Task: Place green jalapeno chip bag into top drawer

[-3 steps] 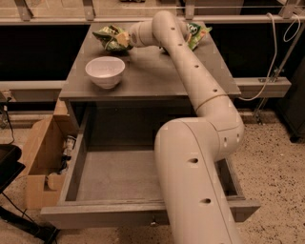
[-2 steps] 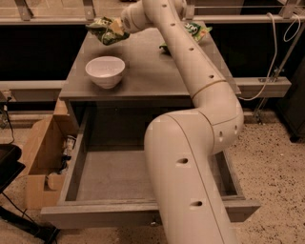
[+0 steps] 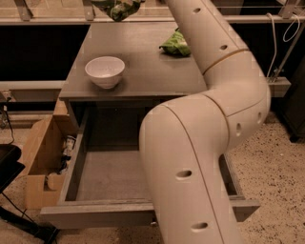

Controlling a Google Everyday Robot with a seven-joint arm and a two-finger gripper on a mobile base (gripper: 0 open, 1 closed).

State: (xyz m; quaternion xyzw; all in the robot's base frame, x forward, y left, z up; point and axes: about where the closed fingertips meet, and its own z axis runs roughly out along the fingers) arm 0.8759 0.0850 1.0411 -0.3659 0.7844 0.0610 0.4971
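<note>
The green jalapeno chip bag (image 3: 118, 8) hangs in the air at the top edge of the camera view, lifted off the grey table (image 3: 138, 71) above its far left part. Only its lower part shows. My gripper is cut off by the top edge just above the bag and holds it; my arm (image 3: 224, 95) runs up the right of the view to it. The top drawer (image 3: 102, 213) is pulled wide open below the table's front, and its grey inside (image 3: 112, 174) shows nothing in it.
A white bowl (image 3: 105, 70) stands on the table's front left. A flatter green bag (image 3: 175, 44) lies at the table's right, beside my arm. An open cardboard box (image 3: 40, 152) with small items stands on the floor left of the drawer.
My gripper has lifted the chip bag up off the table's far left, from the tabletop to the top edge of the view. The view has not moved.
</note>
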